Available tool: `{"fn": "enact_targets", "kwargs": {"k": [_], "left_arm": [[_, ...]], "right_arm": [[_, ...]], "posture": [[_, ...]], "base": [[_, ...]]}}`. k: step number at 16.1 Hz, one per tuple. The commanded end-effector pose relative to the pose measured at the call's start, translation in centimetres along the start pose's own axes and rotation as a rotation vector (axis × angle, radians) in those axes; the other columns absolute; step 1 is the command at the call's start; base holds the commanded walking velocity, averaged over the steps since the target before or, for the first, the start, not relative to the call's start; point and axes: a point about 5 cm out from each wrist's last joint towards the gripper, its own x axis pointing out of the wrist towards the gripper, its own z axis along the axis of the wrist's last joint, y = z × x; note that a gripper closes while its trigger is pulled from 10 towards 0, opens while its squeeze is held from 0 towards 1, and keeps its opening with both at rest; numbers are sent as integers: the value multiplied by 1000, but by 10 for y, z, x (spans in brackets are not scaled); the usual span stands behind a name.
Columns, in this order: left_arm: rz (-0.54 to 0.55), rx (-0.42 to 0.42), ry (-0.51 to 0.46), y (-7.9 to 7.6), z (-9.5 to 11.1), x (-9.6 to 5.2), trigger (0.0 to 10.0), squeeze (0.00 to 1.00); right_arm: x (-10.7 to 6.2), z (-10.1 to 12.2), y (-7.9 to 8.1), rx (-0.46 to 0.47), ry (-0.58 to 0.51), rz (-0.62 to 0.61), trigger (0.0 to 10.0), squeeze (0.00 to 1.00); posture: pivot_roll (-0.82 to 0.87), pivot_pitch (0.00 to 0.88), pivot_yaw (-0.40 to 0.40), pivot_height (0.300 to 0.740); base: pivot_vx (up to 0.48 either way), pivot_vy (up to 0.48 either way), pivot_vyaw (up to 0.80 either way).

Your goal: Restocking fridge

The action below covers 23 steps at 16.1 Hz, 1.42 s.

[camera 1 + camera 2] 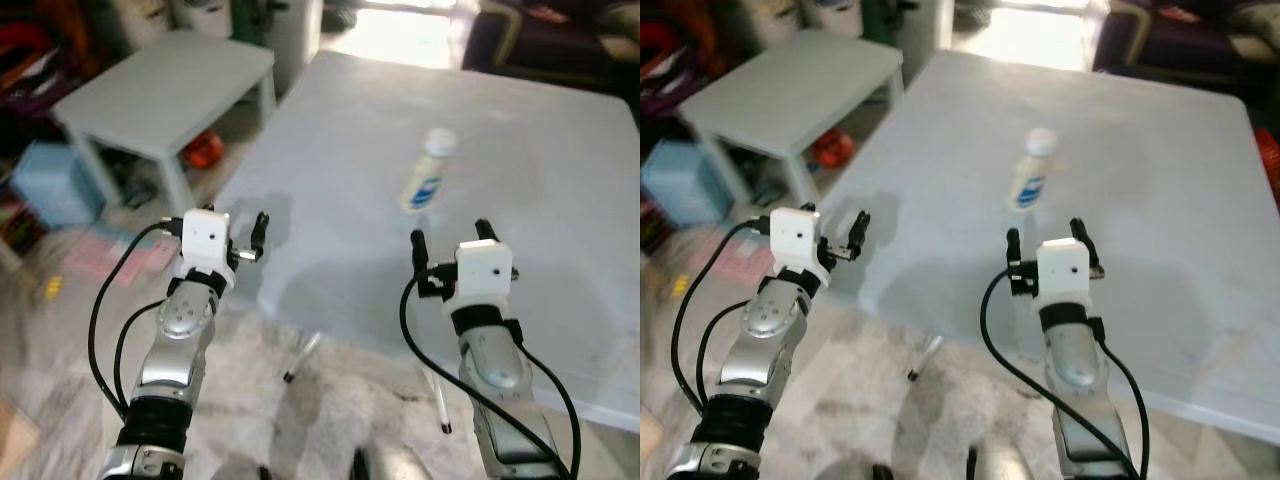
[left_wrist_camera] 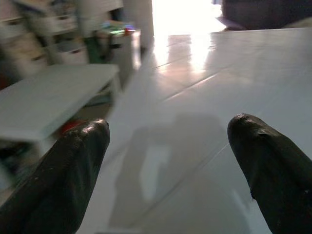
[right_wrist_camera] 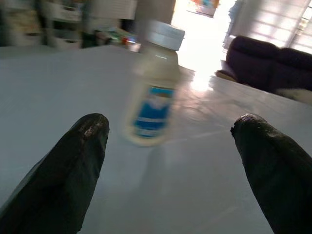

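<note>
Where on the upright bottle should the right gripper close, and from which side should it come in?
Probably around the labelled mid-body of the bottle, below the white cap, where the sides are widest. Come in level from the robot's side: the open right gripper already faces it across bare white table, bottle ahead of its fingers.

Two silver metal arms w/ rounded, glossy segments, black cuffs lower down nr the frame bottom. Each wrist ends in a white boxy housing w/ small dark dots on its face. Left gripper (image 1: 248, 238) & right gripper (image 1: 450, 240): two long black fingers apiece; in wrist views the fingers (image 3: 73, 165) look matte black, blunt rounded tips, slightly scuffed. Black cables loop from each white housing down alongside the forearm.
</note>
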Motion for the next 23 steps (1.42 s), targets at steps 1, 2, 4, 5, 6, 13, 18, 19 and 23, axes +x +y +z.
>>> {"fn": "enact_targets", "kwargs": {"k": [1,2,4,5,6,13,18,19,23], "left_arm": [[-37,-11,-30,-10,7,4,10000,0],[-33,-10,-29,-9,7,3,10000,0],[-31,-16,-27,-8,6,1,10000,0],[-31,-16,-26,-7,6,1,10000,0],[-30,-16,-26,-7,6,1,10000,0],[-7,-8,7,-1,5,-4,10000,0],[-16,9,25,3,4,-8,10000,0],[-18,11,28,3,4,-7,10000,0],[34,42,24,13,7,-4,10000,0]], "right_arm": [[-1,-2,-8,-7,16,-34,10000,0],[-1,-2,-7,-10,11,-29,10000,0],[0,-1,-5,-8,11,-23,10000,0],[1,0,-4,-10,7,-21,10000,0],[5,1,-7,-5,4,-29,10000,0],[37,20,-8,-30,-74,90,10000,0],[58,34,-3,29,-119,151,10000,1000],[60,37,2,15,-135,169,10000,1000],[65,50,17,46,-164,249,10000,0]], "posture": [[-111,96,16,740],[-110,99,14,740],[-108,102,13,740],[-105,106,14,740],[-105,107,16,740],[-67,134,36,740],[-51,144,49,740],[-49,146,52,740],[-49,152,59,740]], "base": [[0,0,-800],[0,0,-800],[0,0,-678],[0,0,0],[0,0,0],[0,0,0],[0,0,0],[0,0,0],[0,0,0]]}}
